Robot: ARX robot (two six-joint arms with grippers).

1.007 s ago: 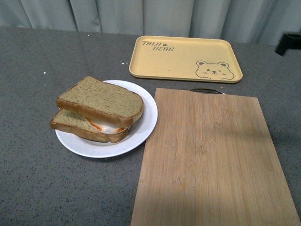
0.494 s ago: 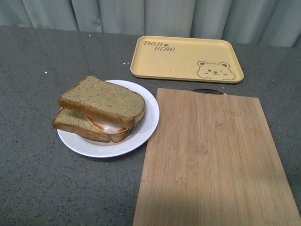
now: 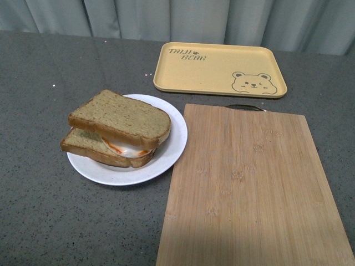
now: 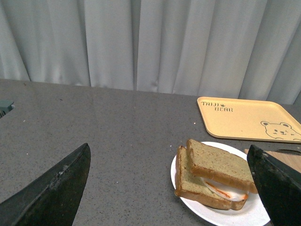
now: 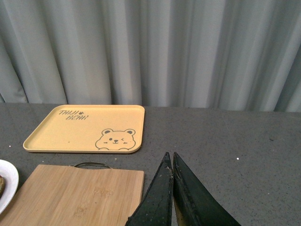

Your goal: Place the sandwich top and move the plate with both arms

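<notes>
We found the sandwich top (image 3: 119, 117) lying on the lower slice (image 3: 83, 145), set a little askew so that the lower slice showed along the near left, and both sat on the plate (image 3: 173, 141). White egg and an orange-red streak showed between the slices at the near right. The plate stood on the grey bench (image 3: 50, 221), left of a bamboo cutting board (image 3: 249, 183), its right rim just beside the board's left edge; whether they touched we could not tell. A yellow tray (image 3: 219, 69) with a bear drawing lay farther back, beyond the board, and a pale curtain (image 3: 183, 14) hung behind the bench. The left claw (image 4: 168, 147) was released, its two fingers spread wide above the bench, with the plate near one of them. The right claw (image 5: 170, 156) was clenched, its fingers pressed together with nothing between them, over bare bench beside the board
</notes>
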